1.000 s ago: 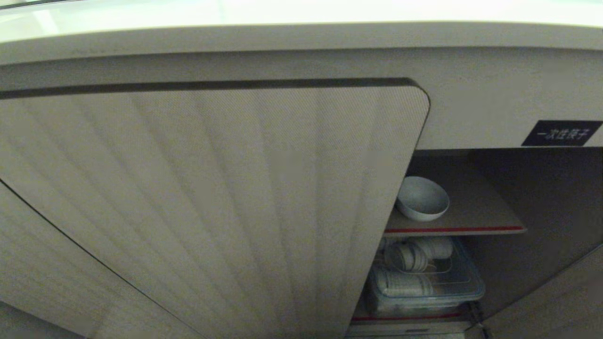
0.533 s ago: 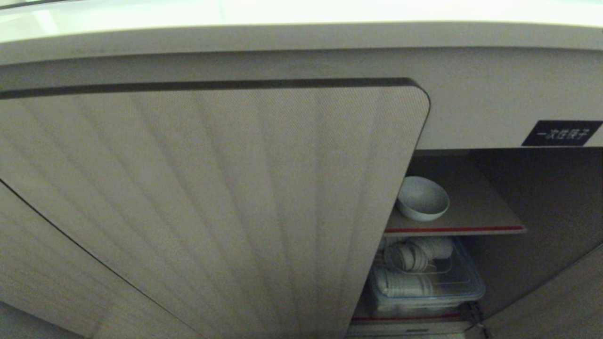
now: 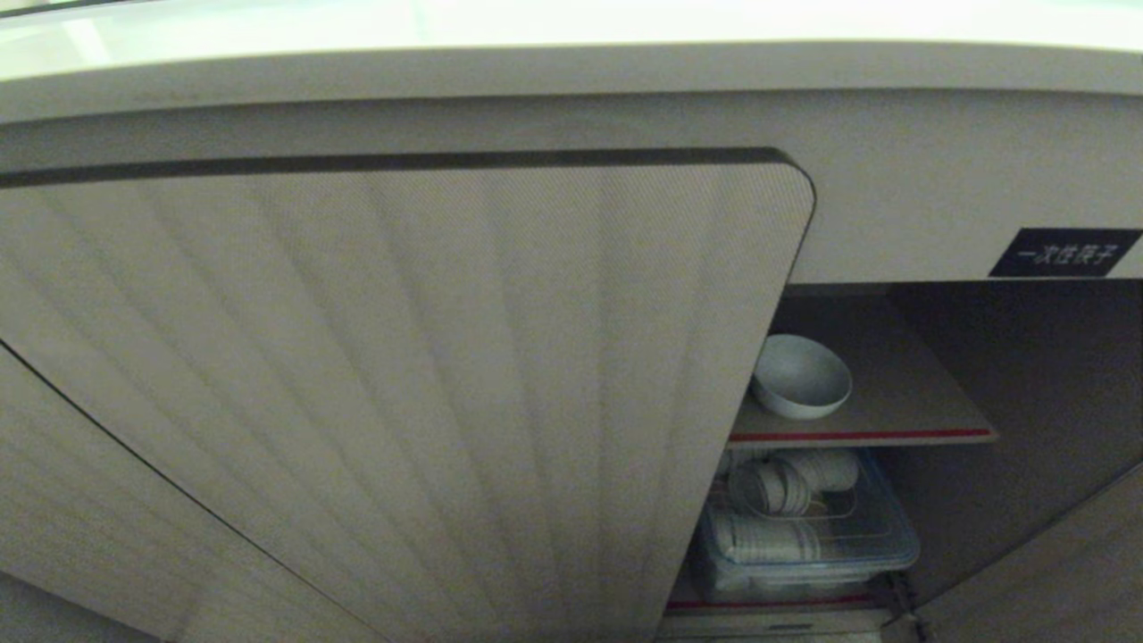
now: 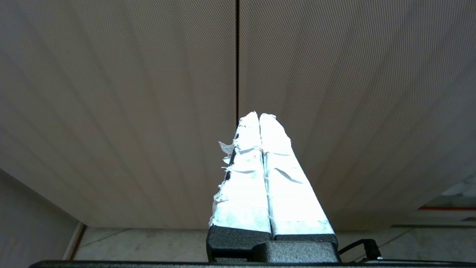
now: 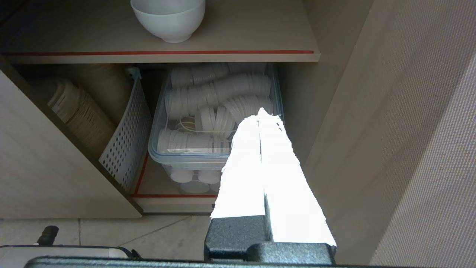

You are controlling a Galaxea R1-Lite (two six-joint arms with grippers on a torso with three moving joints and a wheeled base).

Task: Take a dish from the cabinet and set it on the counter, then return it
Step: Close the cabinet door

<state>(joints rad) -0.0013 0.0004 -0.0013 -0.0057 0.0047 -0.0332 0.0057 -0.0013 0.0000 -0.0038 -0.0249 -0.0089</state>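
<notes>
- In the head view we see the cabinet (image 3: pixel 893 214) filling nearly the whole frame, its ribbed beige door (image 3: pixel 429 384) shut across the left and centre.
- Along the top edge of that frame runs the pale glossy table (image 3: pixel 571 27), the counter slab above the cabinet.
- At centre right, the white bowl (image 3: pixel 801 376) sits upright on the upper shelf (image 3: pixel 902 420), which has a red front edge; the bowl is just beside the door's edge.
- A small black label (image 3: pixel 1064 252) with white characters sits at the right edge, above the opening.
- Below the shelf, lower right of centre, we make out a clear plastic bin (image 3: pixel 884 545) holding stacks of white lids or cups.
- In the right wrist view the right gripper (image 5: pixel 261 113) is clenched, its white-wrapped fingers pressed together and holding nothing; it points at the clear bin, apart from it, with the bowl at the top of the frame.
- In that view a white perforated basket (image 5: pixel 126 137) stands left of the bin, with a brown stack (image 5: pixel 78 111) leaning behind it.
- In the left wrist view the left gripper (image 4: pixel 259 116) is likewise clenched and empty, facing two closed ribbed door panels (image 4: pixel 111 93) near the dark seam between them.
- Neither gripper shows in the head view.
</notes>
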